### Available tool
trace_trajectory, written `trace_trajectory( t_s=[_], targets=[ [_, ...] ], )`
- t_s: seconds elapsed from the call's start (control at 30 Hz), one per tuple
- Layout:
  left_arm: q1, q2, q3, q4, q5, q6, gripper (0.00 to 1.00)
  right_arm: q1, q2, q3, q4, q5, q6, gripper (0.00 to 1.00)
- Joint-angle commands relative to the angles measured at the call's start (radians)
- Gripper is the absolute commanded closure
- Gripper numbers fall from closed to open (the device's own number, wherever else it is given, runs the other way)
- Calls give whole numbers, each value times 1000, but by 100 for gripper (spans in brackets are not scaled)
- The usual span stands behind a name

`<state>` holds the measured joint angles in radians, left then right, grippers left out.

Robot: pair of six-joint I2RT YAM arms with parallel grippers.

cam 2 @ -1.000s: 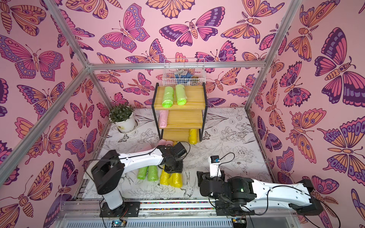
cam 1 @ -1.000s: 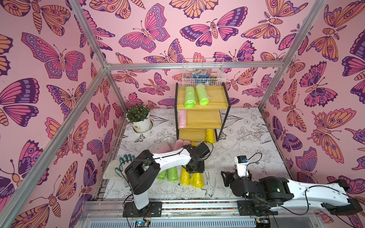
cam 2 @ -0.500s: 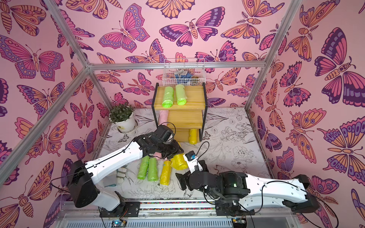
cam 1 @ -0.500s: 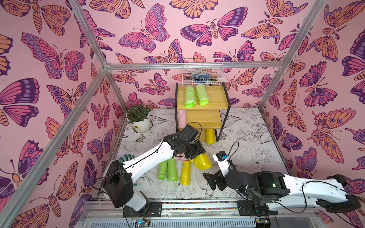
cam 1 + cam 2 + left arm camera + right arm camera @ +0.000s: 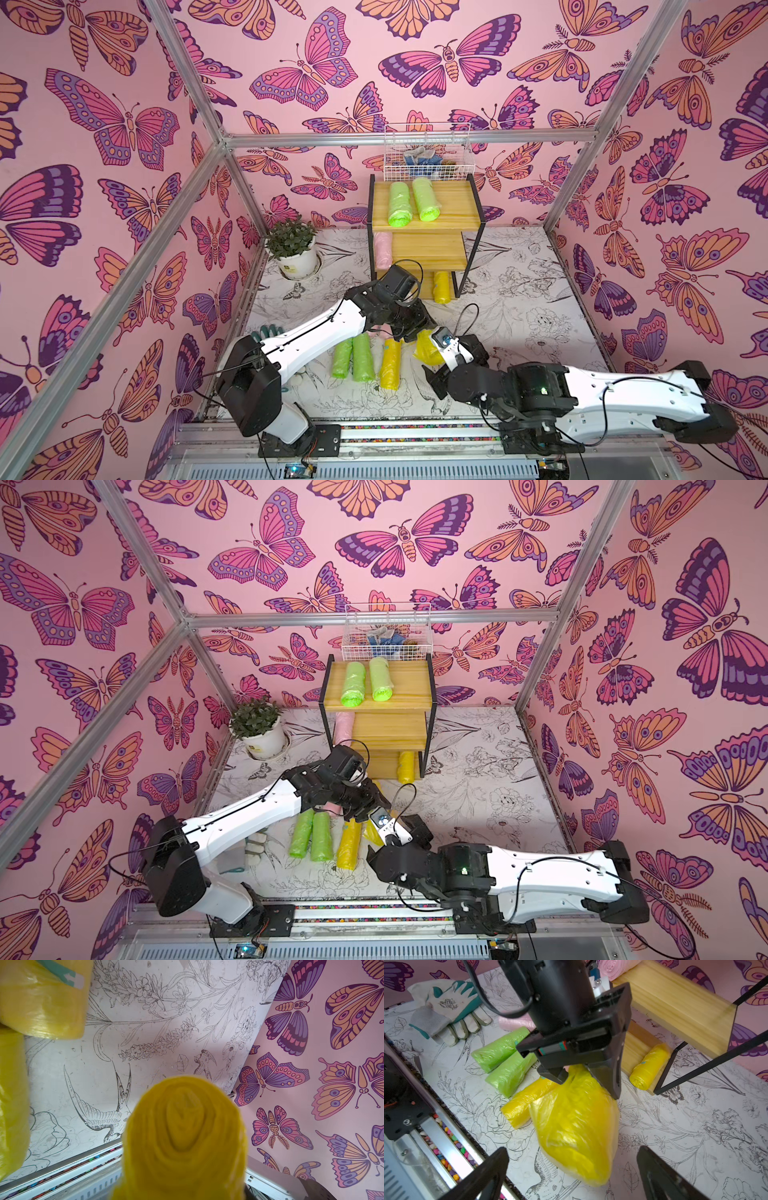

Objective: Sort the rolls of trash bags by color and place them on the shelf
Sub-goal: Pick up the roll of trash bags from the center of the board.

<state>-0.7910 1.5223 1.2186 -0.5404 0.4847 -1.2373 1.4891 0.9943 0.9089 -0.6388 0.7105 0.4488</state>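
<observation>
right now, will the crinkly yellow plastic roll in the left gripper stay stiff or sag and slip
Probably soft: the crinkly yellow plastic roll bulges baggy below the left gripper pinching its top. Its glossy film looks slippery, so it may slide. Its round end suggests it would roll once laid down.

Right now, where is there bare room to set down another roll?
Top board, right of the two green rolls; middle board, right of the pink roll; tabletop between shelf and right wall. Crowded: before the shelf, around the loose rolls and the left gripper holding a yellow roll.
</observation>
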Motion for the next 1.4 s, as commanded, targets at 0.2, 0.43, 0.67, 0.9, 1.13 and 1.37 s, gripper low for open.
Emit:
trace_trajectory(
  t_s=[0.2,0.43,0.67,0.9,1.13,1.37],
  targets=[
    [7,-14,18,32,38,-7,100,5,-174,-132,125,35,-56,1],
    [7,-16,16,33,37,-7,100,6,-69,-107,183,-32,-78,1],
    [7,-26,12,35,32,-1,100,4,-2,-79,157,112,-34,1],
    [7,-30,1,40,30,0,100,-42,-92,-126,193,106,-31,1],
    [6,-20,9,49,30,-2,100,-115,-76,-133,205,-8,-26,1],
    [6,-15,7,51,29,-2,100,-115,-54,-137,247,-76,-41,1]
  ],
)
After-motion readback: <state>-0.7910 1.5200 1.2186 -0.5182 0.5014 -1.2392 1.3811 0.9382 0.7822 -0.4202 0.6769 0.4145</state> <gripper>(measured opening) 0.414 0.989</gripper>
